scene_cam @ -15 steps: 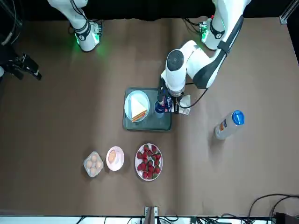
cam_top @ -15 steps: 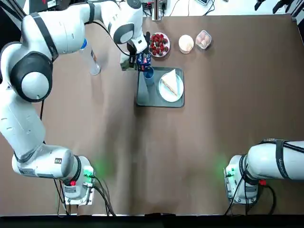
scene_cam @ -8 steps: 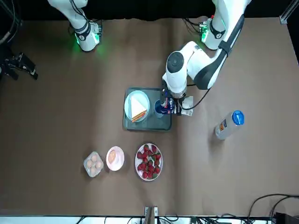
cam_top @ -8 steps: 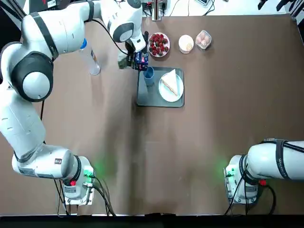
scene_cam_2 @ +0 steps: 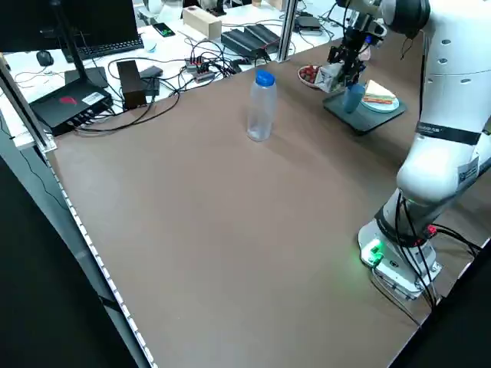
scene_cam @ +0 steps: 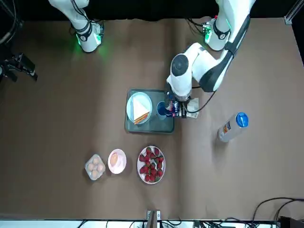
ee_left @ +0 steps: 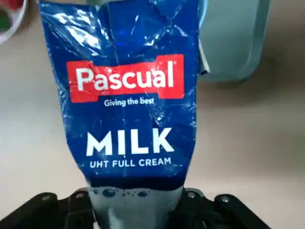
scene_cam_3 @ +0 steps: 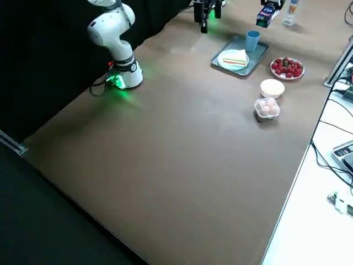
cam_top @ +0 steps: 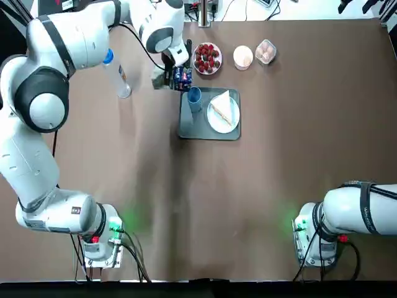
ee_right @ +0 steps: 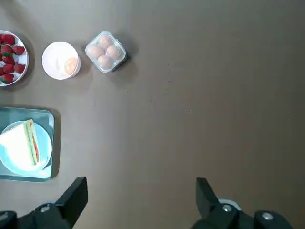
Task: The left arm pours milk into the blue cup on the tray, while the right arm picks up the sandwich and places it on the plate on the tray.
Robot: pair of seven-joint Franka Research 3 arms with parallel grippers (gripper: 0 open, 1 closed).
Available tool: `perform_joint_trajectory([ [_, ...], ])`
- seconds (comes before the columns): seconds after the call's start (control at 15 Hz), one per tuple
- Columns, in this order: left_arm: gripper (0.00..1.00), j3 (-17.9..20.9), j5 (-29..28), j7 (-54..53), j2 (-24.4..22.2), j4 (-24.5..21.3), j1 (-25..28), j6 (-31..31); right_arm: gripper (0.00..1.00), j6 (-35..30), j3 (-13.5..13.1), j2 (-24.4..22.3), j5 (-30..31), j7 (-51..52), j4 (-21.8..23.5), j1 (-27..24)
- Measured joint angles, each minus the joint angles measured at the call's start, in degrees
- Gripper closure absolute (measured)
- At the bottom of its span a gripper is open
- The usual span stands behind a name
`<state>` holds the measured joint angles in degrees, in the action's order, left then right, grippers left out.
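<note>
The milk is seen closest in the left wrist view, where its dark blue carton fills the picture and is clamped at its lower end by the left gripper; the brand print can be read only there. In the top view the left arm is seen reaching far across the counter, bent over at the wrist, with the carton held just outside the tray at the corner nearest the blue cup. The front view shows the carton beside the cup rather than over it. The sandwich is seen lying on the plate, which rests on the tray next to the cup. The right gripper is shown by its wrist view with fingers spread wide and holding nothing, high above the counter; in the front view it is seen at the far edge of the picture, well apart from the tray. From the right side view a dish of strawberries, a small white bowl and a box of eggs are seen in a row on the near side of the tray. A clear bottle is shown standing upright in the left side view.
</note>
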<state>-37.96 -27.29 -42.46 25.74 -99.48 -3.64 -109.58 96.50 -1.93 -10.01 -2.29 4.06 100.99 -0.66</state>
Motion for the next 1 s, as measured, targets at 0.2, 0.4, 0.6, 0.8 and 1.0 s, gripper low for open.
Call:
perform_joint_trajectory([
  [0.2,0.53,-2.3,1.4,-1.0,-0.9,0.8,5.7,5.3,0.0,0.0,0.0,0.0,0.0,0.1,0.0,0.0],
  [0.4,0.53,-13.2,4.5,-5.8,-2.1,1.2,20.0,10.3,0.0,0.0,0.1,0.0,0.0,0.2,0.0,0.0],
  [0.6,0.53,-29.1,7.5,-13.5,-2.8,2.3,42.2,18.4,0.0,-0.1,0.2,0.1,0.0,0.6,0.0,0.1],
  [0.8,0.53,-31.8,10.2,-21.4,-2.8,7.3,50.5,25.1,0.0,-0.1,0.2,0.1,0.0,0.7,0.0,0.2],
  [1.0,0.53,-31.7,15.1,-30.4,-2.5,10.4,57.7,28.1,0.0,-0.2,0.2,0.1,0.0,0.8,0.0,0.2],
])
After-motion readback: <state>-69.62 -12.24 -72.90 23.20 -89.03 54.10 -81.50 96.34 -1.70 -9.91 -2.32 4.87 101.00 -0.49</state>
